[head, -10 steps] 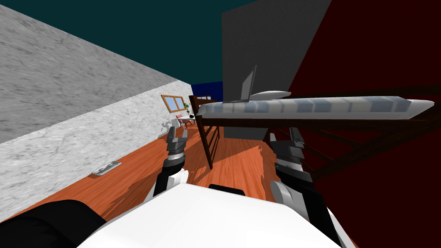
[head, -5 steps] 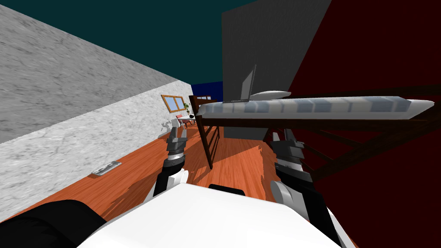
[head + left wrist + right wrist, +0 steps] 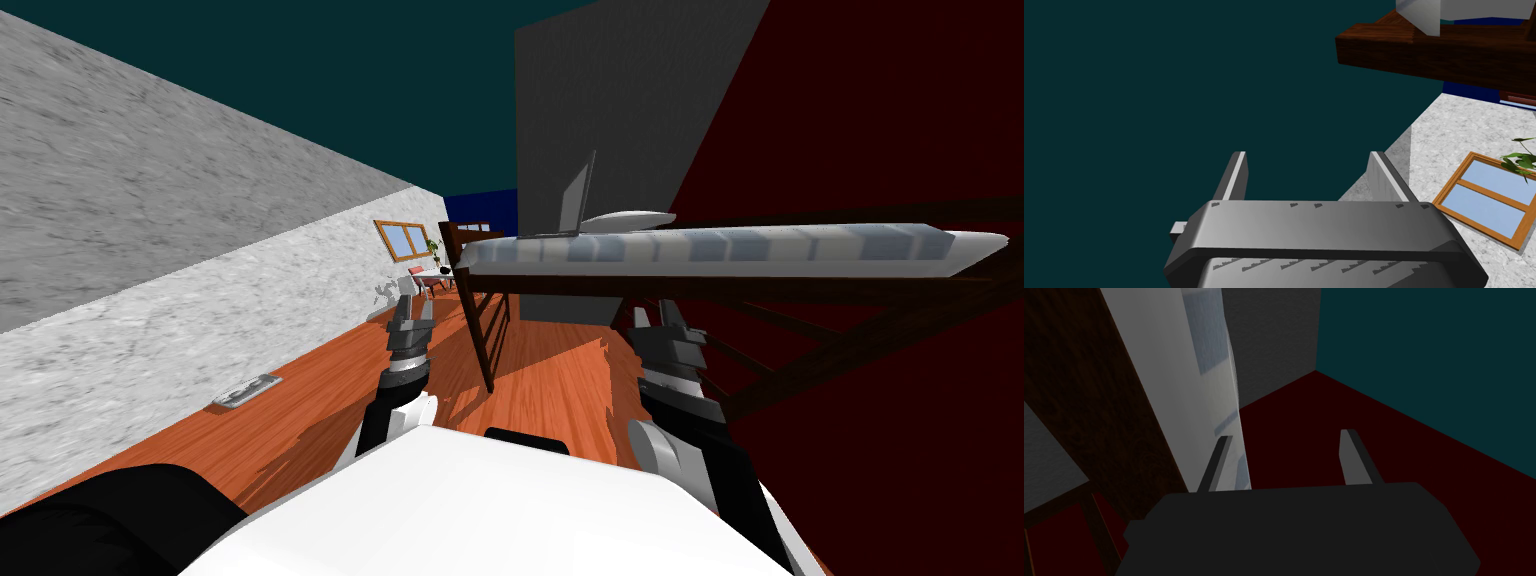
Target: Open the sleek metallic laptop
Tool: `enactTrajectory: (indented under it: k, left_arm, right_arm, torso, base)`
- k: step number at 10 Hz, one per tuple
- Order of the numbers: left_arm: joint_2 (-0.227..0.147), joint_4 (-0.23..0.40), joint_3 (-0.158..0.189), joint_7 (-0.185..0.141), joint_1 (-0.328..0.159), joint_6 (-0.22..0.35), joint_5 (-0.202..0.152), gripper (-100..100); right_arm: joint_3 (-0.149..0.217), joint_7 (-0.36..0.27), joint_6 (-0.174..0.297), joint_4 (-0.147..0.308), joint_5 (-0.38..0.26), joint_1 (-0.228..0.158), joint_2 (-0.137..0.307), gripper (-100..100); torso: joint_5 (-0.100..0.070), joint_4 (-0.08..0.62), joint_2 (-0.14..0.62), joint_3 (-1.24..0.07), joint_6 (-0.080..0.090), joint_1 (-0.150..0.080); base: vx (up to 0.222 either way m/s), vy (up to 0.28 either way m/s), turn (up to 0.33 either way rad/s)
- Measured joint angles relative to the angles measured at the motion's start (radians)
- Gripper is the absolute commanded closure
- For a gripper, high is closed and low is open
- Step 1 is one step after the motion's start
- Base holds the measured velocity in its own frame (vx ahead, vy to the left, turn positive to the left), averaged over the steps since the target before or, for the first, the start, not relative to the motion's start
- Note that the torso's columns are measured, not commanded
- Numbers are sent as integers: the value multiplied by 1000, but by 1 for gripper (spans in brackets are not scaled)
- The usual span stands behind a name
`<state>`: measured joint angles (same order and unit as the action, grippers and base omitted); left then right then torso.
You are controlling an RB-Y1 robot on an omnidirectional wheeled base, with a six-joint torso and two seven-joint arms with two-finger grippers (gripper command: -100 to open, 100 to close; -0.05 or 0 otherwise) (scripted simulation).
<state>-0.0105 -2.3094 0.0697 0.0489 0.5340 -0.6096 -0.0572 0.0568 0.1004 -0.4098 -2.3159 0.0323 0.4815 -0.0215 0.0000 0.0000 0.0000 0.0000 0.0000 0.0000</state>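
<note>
As the laptop [image 3: 576, 196] is seen lid-up on the bed [image 3: 730, 248], left gripper [image 3: 412, 312] and right gripper [image 3: 658, 315] are held spread below it

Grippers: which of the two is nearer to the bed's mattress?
The right gripper: the pale mattress runs close beside it, while the left gripper stands apart from it.

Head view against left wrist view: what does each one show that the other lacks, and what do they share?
Head view: the grey laptop, lid standing up, on the bed; the right tool near the bed's edge; the orange wooden floor. Left wrist view: the left tool close up, fingers plainly open against a teal surface. Shared: the left tool, the wooden-framed window, the plant and the bed with its dark wooden frame.
</note>
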Motion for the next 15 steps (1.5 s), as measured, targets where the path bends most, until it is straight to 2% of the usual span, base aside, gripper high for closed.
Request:
enactTrajectory:
  k: [6, 14, 15]
  left_arm:
    - [0, 0, 0, 0, 0, 0, 0, 0]
    - [0, 0, 0, 0, 0, 0, 0, 0]
    - [0, 0, 0, 0, 0, 0, 0, 0]
  right_arm:
    - [16, 28, -2, 49, -11, -59, 168, -100]
    - [45, 71, -13, 142, -39, -151, 375, -100]
    - [51, 77, -17, 166, -45, -170, 405, -100]
  torso:
    - [0, -1, -4, -2, 0, 0]
    - [0, 0, 0, 0, 0, 1]
    - [0, 0, 1, 0, 0, -2]
  base:
    - [-164, 3, -82]
    - [-132, 1, -60]
    - [-121, -13, -32]
